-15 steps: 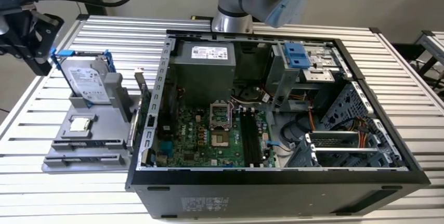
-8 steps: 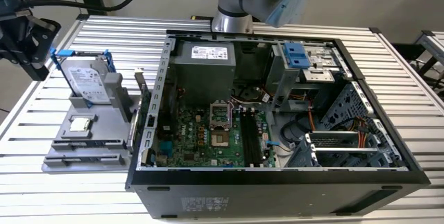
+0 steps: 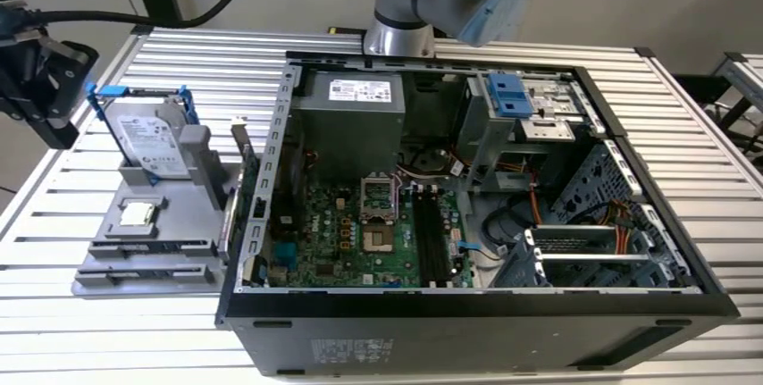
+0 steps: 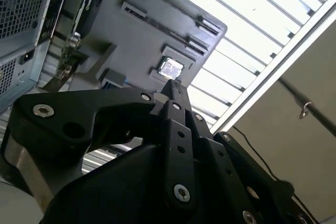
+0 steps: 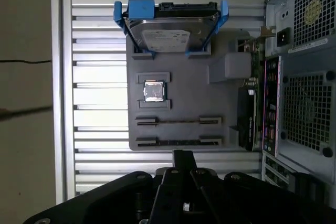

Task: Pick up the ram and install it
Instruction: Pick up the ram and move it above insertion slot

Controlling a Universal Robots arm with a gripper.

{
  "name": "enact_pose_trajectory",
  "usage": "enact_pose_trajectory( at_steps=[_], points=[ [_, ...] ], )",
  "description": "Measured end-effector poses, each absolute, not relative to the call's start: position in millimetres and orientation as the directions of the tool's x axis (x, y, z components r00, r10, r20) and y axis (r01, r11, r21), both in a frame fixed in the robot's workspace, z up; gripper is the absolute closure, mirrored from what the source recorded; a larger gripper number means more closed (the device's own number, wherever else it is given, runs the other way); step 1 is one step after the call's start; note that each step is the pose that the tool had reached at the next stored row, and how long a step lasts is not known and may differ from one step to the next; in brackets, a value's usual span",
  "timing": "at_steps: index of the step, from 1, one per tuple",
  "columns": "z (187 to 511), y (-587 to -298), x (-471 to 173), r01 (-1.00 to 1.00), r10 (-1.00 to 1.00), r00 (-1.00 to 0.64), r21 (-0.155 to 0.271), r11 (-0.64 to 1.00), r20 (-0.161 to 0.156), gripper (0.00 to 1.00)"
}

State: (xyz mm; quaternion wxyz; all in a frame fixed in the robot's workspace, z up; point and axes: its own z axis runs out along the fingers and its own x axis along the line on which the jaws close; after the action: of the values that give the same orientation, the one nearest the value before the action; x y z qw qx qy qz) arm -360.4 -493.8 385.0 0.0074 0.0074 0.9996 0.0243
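Currently: gripper closed and empty beside the parts tray

Your gripper [image 5: 182, 155] has its fingertips pressed together with nothing between them, just off the grey tray [image 5: 194, 93]. The ram [image 5: 178, 142] appears to be the thin dark strip standing in the tray's nearest slot. Beyond it sit the square chip [image 5: 154, 91] and the hard drive [image 5: 168, 32].

I can read no text from here. In the exterior view, white labels sit on the power supply [image 3: 360, 90] at upper centre, the hard drive [image 3: 153, 139] at left and the case [image 3: 477, 331] at bottom, all with print too small to read.
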Motion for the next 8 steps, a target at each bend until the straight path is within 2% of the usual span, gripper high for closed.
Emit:
enact_pose_trajectory(
  at_steps=[8],
  points=[
    [385,-511,-360,0.014,0.015,-1.000,0.049,0.999,-0.013,1.00]
  ],
)
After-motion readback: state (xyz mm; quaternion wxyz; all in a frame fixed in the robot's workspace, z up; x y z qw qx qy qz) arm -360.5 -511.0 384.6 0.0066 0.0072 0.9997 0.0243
